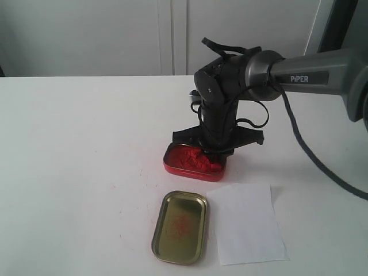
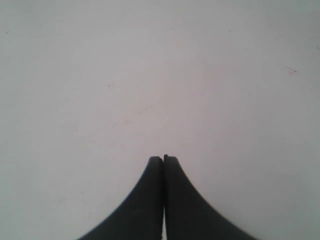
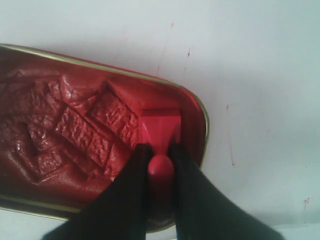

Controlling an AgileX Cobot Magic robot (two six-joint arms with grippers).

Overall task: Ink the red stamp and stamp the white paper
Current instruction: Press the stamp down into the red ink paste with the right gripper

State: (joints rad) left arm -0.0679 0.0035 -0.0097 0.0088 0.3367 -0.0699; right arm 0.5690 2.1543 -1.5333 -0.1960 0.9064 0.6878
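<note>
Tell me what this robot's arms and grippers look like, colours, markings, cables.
The right arm is a grey tube with white PiPER lettering, ending in a black wrist housing. Black cables loop over the wrist and trail off below the arm. The right gripper and left gripper both have matte black fingers that widen in a curve toward their bases.

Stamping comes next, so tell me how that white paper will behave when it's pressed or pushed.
The white paper looks thin and lies flat, so probably floppy and very light. Nothing pins it to the smooth white table, so it may slide under a sideways push. A straight-down press with the red stamp should hold it.
</note>
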